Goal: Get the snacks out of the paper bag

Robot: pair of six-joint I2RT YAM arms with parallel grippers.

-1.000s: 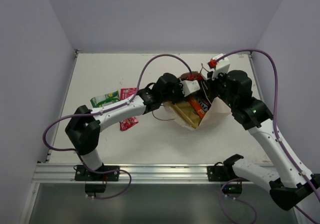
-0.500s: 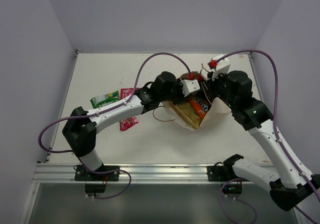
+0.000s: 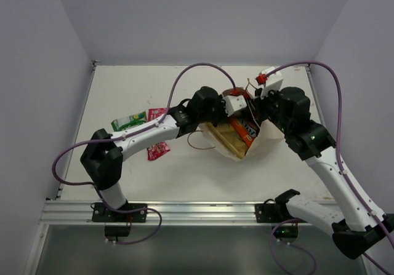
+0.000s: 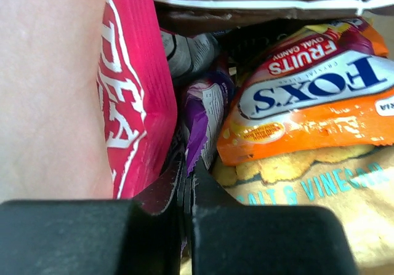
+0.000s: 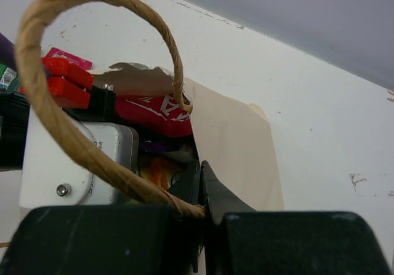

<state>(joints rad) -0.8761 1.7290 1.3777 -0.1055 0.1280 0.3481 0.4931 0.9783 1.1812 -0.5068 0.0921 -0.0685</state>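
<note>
The paper bag (image 3: 263, 141) stands upright mid-table, mouth facing up. My left gripper (image 3: 237, 111) reaches inside it. In the left wrist view the left gripper (image 4: 186, 171) is shut on the edge of a purple packet (image 4: 200, 118). Round it lie a red packet (image 4: 132, 103), an orange Fox's packet (image 4: 308, 109), a tan chip bag (image 4: 320, 195) and a brown bag (image 4: 258, 4). My right gripper (image 5: 201, 178) is shut on the paper bag's rim (image 5: 234, 146), beside its string handle (image 5: 74, 4).
A green packet (image 3: 129, 122), a pink packet (image 3: 157, 113) and a small red packet (image 3: 158, 151) lie on the table left of the bag. The bag's other handle (image 3: 197, 142) sticks out from the rim. Walls close in the table on three sides.
The left gripper's jaws have closed on the purple packet inside the bag. The left arm has shifted slightly. The right gripper still holds the bag.
</note>
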